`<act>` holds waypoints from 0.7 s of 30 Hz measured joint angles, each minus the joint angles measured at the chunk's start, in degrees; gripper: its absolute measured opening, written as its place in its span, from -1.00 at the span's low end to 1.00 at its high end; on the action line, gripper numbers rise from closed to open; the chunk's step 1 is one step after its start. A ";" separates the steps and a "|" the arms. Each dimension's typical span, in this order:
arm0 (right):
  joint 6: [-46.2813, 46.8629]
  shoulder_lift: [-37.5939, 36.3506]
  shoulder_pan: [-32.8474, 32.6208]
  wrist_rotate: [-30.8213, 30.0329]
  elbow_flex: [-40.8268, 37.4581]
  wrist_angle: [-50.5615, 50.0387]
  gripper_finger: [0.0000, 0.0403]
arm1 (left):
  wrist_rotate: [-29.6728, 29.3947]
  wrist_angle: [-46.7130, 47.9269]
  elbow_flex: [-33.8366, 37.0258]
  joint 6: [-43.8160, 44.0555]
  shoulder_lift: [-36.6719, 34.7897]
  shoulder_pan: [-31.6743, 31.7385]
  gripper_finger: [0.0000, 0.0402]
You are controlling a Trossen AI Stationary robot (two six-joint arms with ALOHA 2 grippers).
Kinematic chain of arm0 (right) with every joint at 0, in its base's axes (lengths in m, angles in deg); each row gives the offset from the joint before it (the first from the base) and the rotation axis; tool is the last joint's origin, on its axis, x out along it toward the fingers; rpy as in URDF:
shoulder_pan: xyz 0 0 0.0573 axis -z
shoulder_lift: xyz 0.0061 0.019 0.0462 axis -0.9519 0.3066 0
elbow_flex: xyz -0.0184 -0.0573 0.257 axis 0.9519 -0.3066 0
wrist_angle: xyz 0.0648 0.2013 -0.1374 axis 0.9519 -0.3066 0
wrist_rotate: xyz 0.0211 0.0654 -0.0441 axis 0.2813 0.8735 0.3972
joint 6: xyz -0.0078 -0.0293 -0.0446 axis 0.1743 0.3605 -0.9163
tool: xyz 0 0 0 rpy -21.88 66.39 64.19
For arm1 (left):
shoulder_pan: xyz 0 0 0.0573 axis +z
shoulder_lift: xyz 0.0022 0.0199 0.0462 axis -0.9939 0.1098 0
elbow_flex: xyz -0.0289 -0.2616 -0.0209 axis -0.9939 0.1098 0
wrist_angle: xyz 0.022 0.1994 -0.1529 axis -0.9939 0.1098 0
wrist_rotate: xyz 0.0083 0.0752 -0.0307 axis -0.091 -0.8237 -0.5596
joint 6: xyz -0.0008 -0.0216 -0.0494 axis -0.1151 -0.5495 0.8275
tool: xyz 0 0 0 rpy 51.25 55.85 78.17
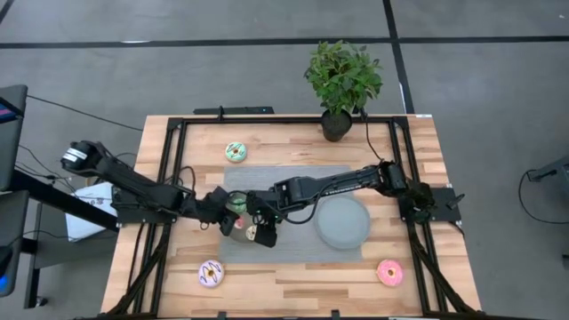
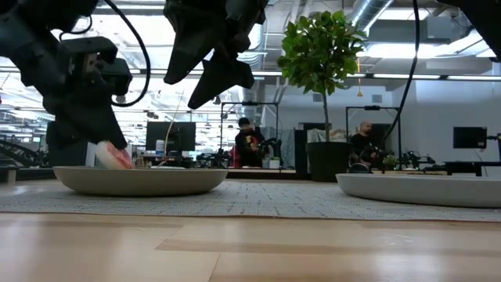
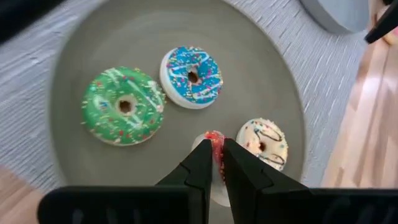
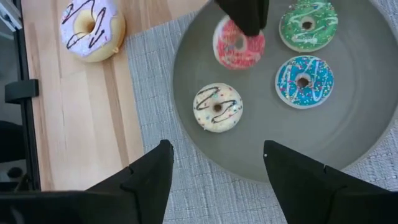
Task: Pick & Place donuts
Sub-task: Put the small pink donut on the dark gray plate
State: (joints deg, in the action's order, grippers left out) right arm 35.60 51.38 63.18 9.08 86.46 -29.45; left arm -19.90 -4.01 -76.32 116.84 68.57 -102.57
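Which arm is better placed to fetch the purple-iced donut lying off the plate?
Probably the right: the right gripper is open, with the purple-iced donut in its view. The left gripper is shut on the red donut.

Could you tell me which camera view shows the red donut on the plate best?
The right wrist view: the red donut lies nearly whole, only its edge under the left gripper. The left wrist view shows a sliver between shut fingers, the low view a side glimpse, the high view nothing clear.

Four donuts [image 4: 261,68] lie on one plate [image 4: 348,143] — a mat [image 1: 236,182] beneath; another plate [image 1: 343,222] beside.
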 joint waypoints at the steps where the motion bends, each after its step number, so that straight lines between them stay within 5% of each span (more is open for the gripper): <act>1: 0.00 0.00 0.00 0.01 0.00 0.00 0.19 | 0.10 -1.06 0.00 -0.45 1.21 0.00 -0.86; 9: 0.02 0.00 -0.02 0.14 0.00 -0.01 0.19 | 2.63 -2.30 0.00 -1.77 7.95 0.04 -0.86; 21: 0.09 0.02 -0.13 0.12 0.00 0.00 0.19 | 5.88 -2.24 0.00 -5.07 8.21 0.02 -0.75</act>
State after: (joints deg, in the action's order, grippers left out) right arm 35.69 51.40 63.04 9.20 86.46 -29.45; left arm -14.02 -6.25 -76.32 111.77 76.78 -102.54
